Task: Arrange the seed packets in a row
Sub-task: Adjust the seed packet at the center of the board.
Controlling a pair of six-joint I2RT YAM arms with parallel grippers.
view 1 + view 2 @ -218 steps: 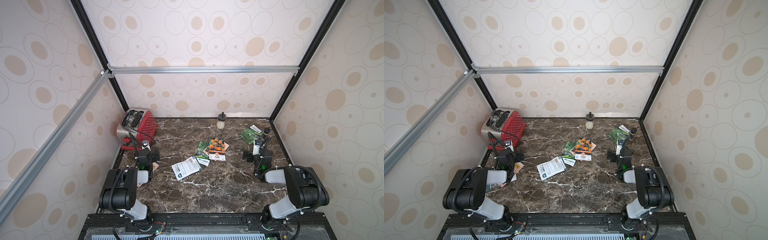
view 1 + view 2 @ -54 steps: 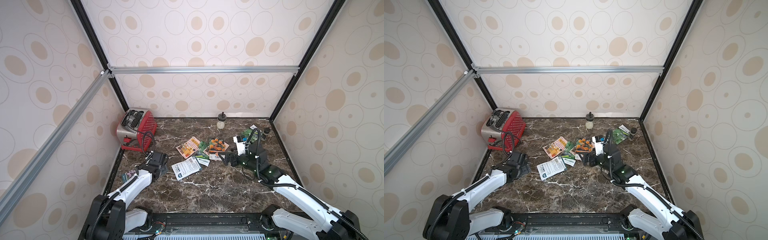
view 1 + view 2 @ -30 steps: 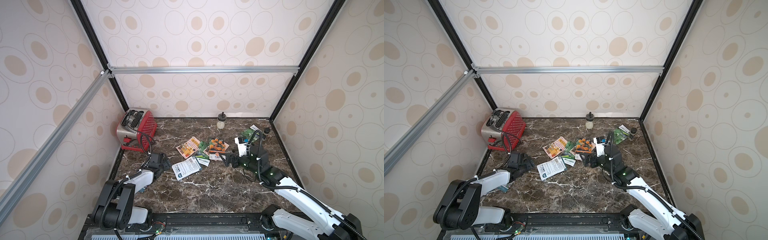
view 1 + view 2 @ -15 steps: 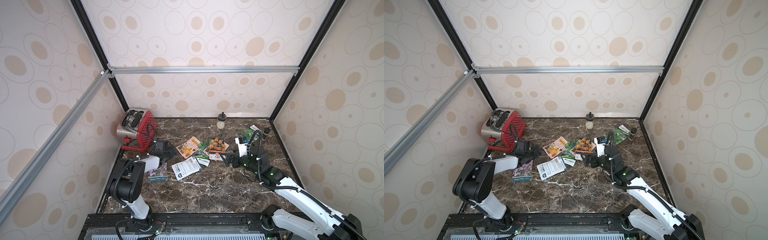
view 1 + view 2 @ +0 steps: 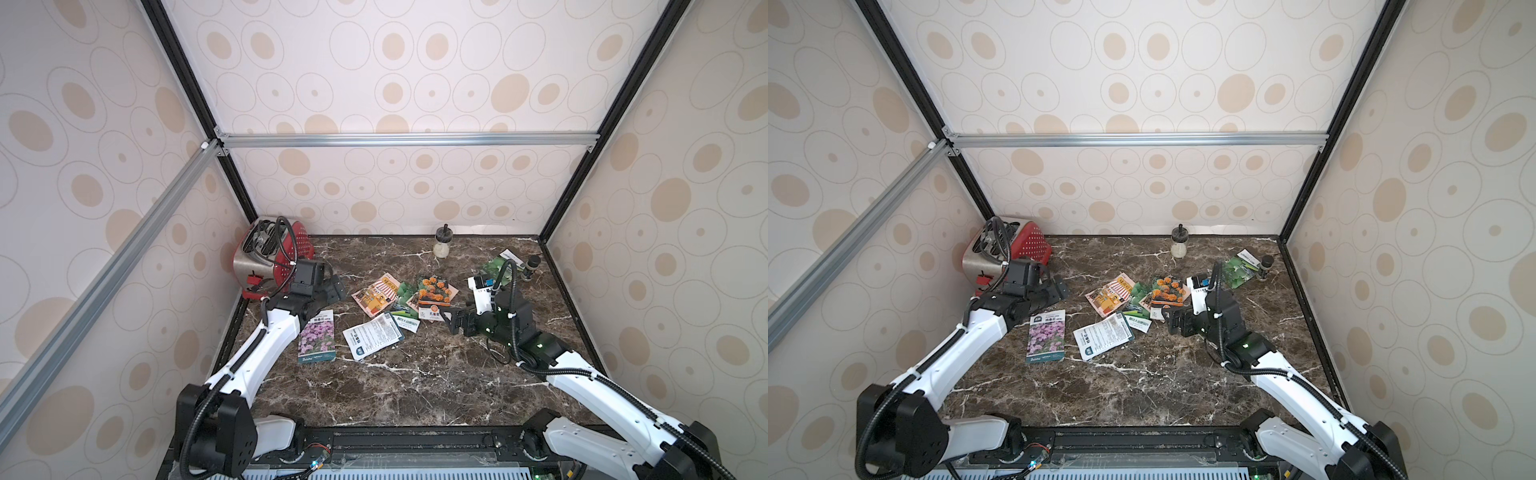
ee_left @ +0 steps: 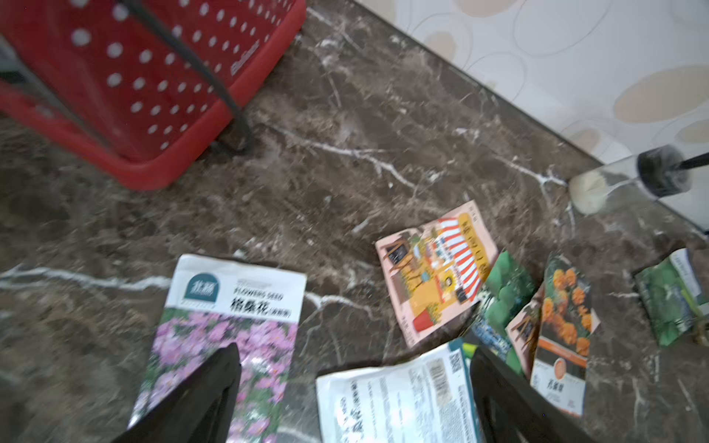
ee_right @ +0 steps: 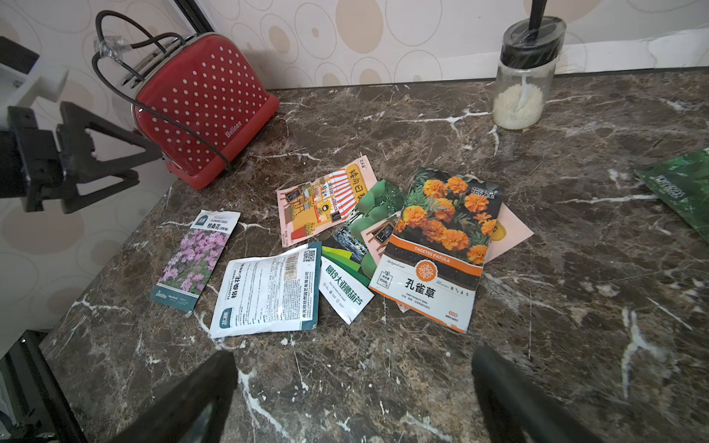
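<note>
- In both top views, flat on the worktop (image 5: 415,386), left side: purple-flower packet (image 5: 318,343), long axis near-to-far, white title end toward the back wall.
- Just beside it, not touching: white-backed packet (image 5: 372,334), text side up, long axis slanting across.
- Further back: shopfront packet (image 5: 376,293) on a diagonal. To its right, marigold packet (image 5: 433,297) atop others, blooms toward the back wall.
- Far right corner: green packet (image 5: 496,270), partly behind the right arm's cable.
- Left pincer (image 5: 337,289) spread and empty, between toaster (image 5: 266,257) and shopfront packet.
- Right pincer (image 5: 451,322) spread wide and empty, just right of the marigold packet, pointing toward it.
- Left wrist view, blurred: purple-flower packet (image 6: 226,326) partly behind one dark finger (image 6: 207,391), lower end cut off. White-backed packet (image 6: 395,402) cut by the frame edge. Jar (image 6: 614,180) smeared.
- Right wrist view, sharp: marigold packet (image 7: 437,245) with orange blooms above a black-and-orange label band and a white foot.
- Poking out beneath it: green-and-white packet (image 7: 345,287), hard to tell whether one packet or two, and a pale pink corner.
- Green packet (image 7: 679,191) cut off at the frame edge.
</note>
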